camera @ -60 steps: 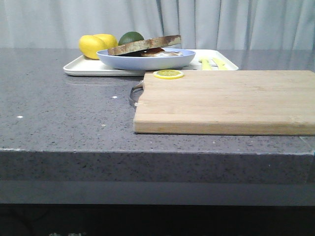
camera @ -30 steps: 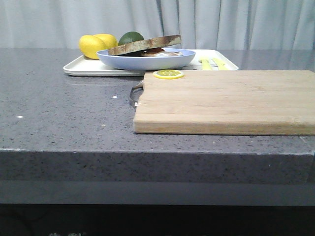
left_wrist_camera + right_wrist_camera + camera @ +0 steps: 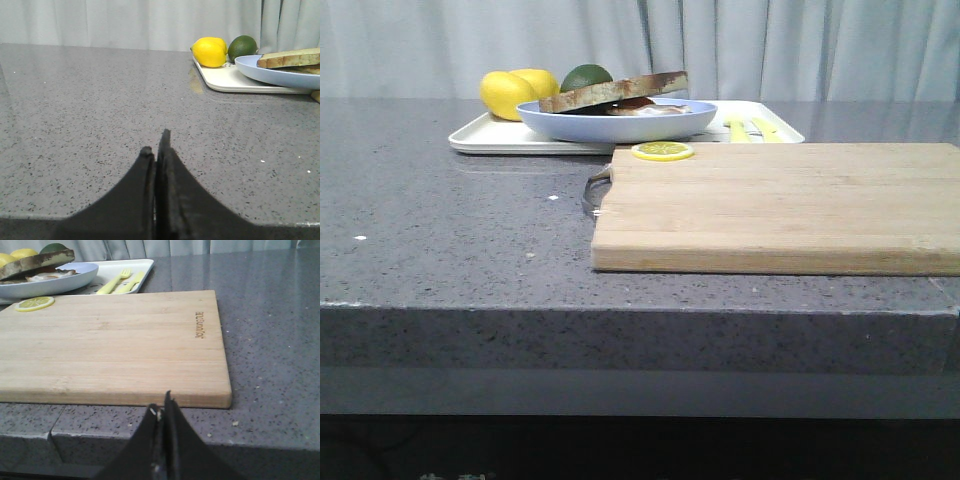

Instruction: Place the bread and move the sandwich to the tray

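Grey speckled counter (image 3: 460, 230). White tray (image 3: 485, 135), pale-blue plate (image 3: 620, 125). Bread (image 3: 610, 92) pale with brown crust. Yellow lemons (image 3: 515, 92), dark green lime (image 3: 585, 75), yellow lemon slice (image 3: 662, 151), tan wood-grain board (image 3: 780, 205), black fingers (image 3: 159, 155).

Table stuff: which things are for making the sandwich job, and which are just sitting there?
For the job:
bread, resting on top in the blue plate
fried egg under it
white tray

Just sitting there:
lemon slice
cutting board
two lemons
lime
yellow fork
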Robot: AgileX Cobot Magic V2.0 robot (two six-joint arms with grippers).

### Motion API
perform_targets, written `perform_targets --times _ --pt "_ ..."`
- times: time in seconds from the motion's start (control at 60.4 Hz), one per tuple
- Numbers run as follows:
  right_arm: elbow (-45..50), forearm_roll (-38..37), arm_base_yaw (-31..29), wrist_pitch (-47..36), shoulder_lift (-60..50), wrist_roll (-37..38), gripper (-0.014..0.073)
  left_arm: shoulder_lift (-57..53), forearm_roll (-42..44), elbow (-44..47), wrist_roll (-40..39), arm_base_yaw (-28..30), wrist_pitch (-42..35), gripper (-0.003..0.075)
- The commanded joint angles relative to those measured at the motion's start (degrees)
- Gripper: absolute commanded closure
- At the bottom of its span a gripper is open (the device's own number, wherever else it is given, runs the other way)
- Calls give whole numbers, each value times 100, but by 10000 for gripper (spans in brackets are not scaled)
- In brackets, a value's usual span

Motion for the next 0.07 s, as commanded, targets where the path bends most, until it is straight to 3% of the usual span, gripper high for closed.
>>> perform_targets --times 0.0,0.05 --pt "-21 22 -34 -406 -103 -15 650 -118 -45 -2 -40 -42 -503 741" --pt "-21 22 -34 -406 -103 -15 650 -118 -45 -2 -40 -42 -503 741"
